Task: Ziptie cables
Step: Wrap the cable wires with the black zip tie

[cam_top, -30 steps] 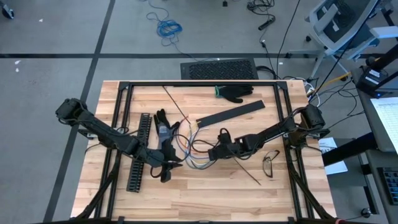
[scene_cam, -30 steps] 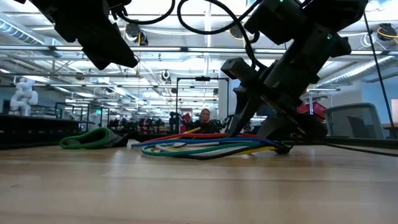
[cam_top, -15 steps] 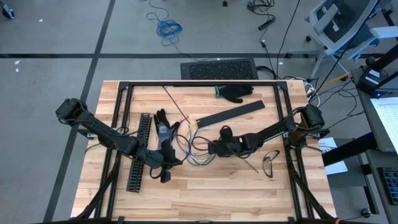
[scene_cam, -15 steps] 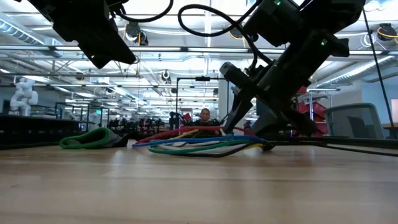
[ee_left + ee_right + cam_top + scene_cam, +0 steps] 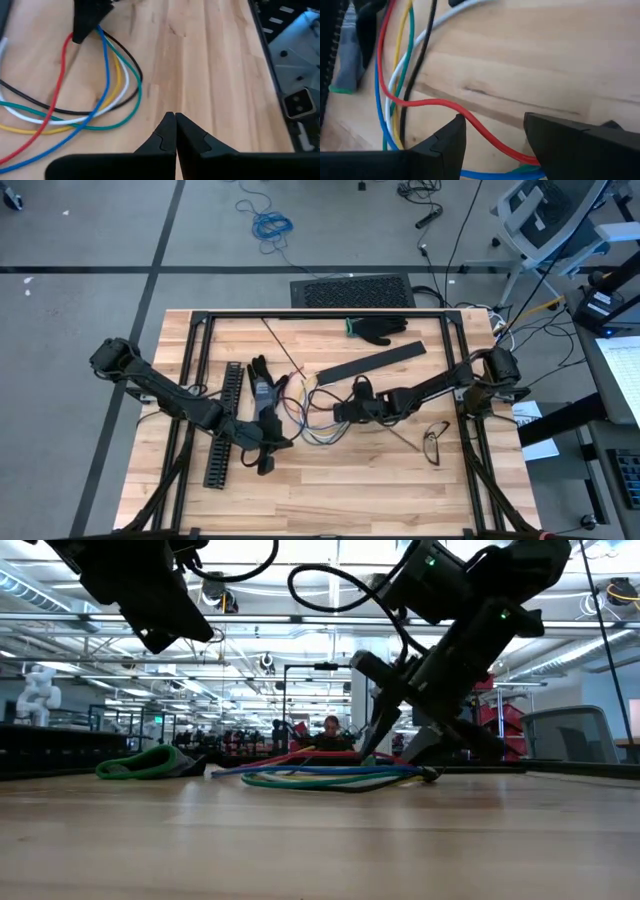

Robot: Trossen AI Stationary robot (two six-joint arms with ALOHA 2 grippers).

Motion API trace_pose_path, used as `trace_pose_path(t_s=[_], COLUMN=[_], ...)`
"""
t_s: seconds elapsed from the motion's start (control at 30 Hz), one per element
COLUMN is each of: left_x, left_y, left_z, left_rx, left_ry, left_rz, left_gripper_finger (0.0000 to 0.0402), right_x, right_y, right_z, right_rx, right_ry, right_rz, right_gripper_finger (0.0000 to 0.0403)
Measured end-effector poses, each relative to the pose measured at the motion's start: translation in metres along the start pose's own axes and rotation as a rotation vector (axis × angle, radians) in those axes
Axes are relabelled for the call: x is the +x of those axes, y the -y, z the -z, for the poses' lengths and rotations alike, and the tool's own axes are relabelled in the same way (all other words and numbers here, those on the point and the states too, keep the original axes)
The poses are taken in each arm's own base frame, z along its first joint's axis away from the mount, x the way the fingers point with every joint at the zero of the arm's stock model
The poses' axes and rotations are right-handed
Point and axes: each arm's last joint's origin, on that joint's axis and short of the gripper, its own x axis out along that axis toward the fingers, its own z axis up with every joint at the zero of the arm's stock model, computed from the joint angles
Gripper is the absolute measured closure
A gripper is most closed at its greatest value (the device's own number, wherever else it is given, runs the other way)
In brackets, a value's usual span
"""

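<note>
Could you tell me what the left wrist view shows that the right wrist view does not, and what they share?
Only the left wrist view shows the left gripper, its fingers shut on nothing, over bare table, and the table's far edge frame. Only the right wrist view shows the right gripper up close, fingers open, a red wire running between them, plus a grey glove at the side. Both show the looping cables on the wood.

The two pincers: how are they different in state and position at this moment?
The left pincer is shut on nothing; the right pincer stands open. The left pincer points at bare wood beside the cables, whereas the right pincer has red and blue wires between its fingers. Both are dark and two-fingered, but the right one is lower over the table.
</note>
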Motion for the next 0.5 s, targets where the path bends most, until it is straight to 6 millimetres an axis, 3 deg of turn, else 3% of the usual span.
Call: trace_pose_path(t_s=[0.1,0.3,0.5], left_x=[0.0,0.002,0.027], left_y=[0.001,0.0,-0.025], left_z=[0.001,-0.005,-0.005], left_rx=[0.0,0.042,0.075], left_ry=[-0.018,0.025,-0.002], left_rz=[0.031,0.038,-0.098], left_gripper_finger=[0.0397,0.0397,0.0397], right_x=[0.002,0.0,-0.003], right_y=[-0.004,-0.013,-0.019], right_z=[0.001,0.005,0.011], right_rx=[-0.049,-0.087,-0.111], right_ry=[-0.089,-0.086,-0.087], right_rz=[-0.056,-0.148,-0.206], right_gripper_finger=[0.0209,0.0209,0.0209])
